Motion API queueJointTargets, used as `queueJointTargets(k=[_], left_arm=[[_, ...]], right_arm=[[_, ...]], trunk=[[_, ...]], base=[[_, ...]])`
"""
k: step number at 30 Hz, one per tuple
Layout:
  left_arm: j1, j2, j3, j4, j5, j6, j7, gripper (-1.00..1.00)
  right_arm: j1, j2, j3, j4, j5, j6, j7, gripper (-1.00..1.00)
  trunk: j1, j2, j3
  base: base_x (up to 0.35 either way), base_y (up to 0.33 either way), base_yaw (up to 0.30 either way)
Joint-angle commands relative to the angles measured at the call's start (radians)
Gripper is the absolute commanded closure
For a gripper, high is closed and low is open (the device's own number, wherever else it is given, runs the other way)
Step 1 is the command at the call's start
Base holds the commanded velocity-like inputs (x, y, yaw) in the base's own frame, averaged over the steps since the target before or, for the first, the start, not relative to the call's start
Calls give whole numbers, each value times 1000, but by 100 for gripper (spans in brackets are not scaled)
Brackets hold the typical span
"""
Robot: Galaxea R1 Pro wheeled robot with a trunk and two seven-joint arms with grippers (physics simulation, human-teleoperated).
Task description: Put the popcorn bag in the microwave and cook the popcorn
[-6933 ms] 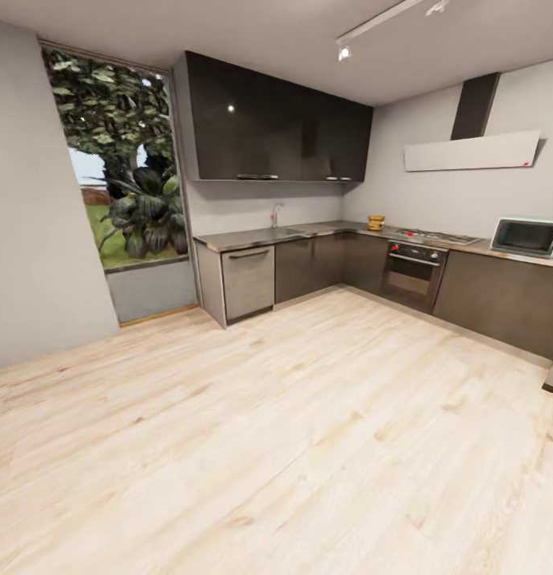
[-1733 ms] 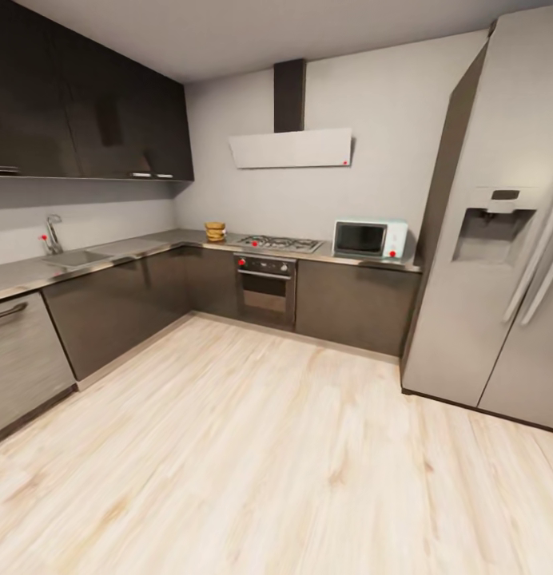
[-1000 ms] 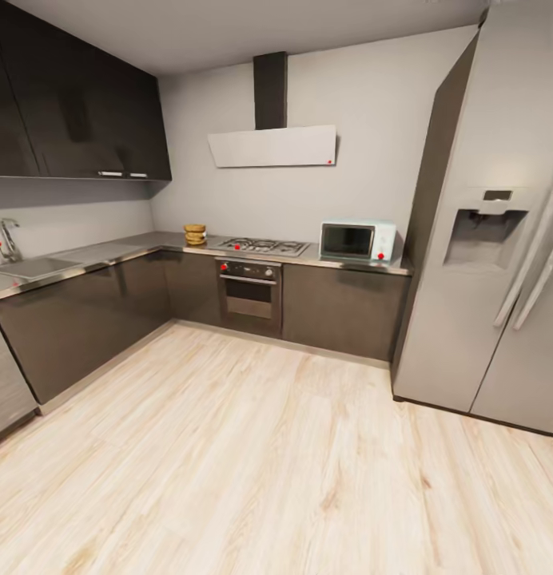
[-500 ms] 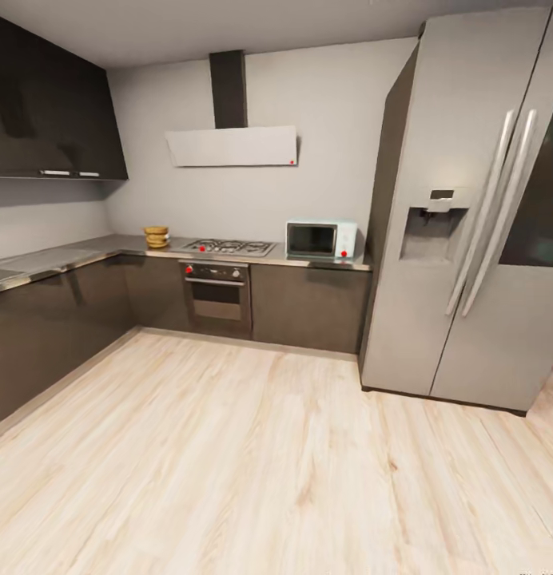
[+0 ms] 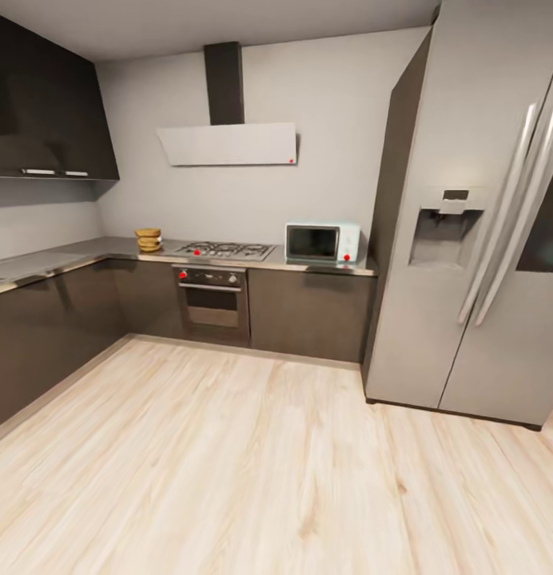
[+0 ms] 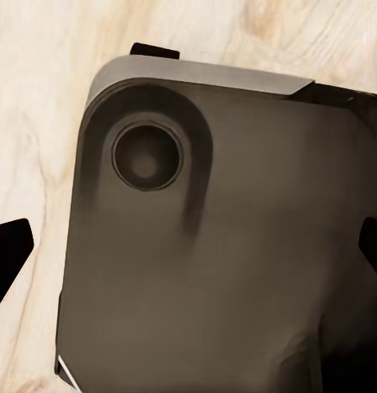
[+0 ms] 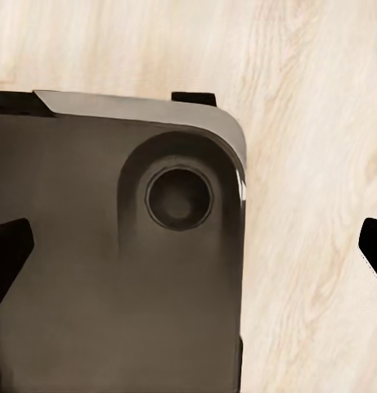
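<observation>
We log the popcorn bag [image 5: 148, 239] standing on the grey surface [image 5: 85, 249] near the corner, just left of the gas hob [image 5: 225, 250]. The microwave [image 5: 322, 243] sits on the same surface right of the hob, door closed, beside the steel fridge [image 5: 476, 224]. Below the hob is the built-in oven [image 5: 212, 302]. Light wood floor [image 5: 252, 471] lies between us and the cabinets. At each wrist camera we see the dark robot base [image 6: 213, 246] over the floor; the left end effector [image 6: 188, 250] and right end effector [image 7: 188, 250] show fingertips spread wide at the frame edges, nothing held.
</observation>
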Motion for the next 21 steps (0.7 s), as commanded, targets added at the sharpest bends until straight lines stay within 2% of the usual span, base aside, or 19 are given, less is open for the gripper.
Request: queueJointTargets(k=[1,21], left_arm=[[0,0,1,-1,7,0,1,-100],[0,-1,1,-1,7,0,1,-100]], right_arm=[[0,0,-3,0,2,-1,-3,-100],[0,-1,1,0,3,-7,-1,-100]], trunk=[[1,0,-1],[1,0,-1]], base=[[324,0,0],[324,0,0]])
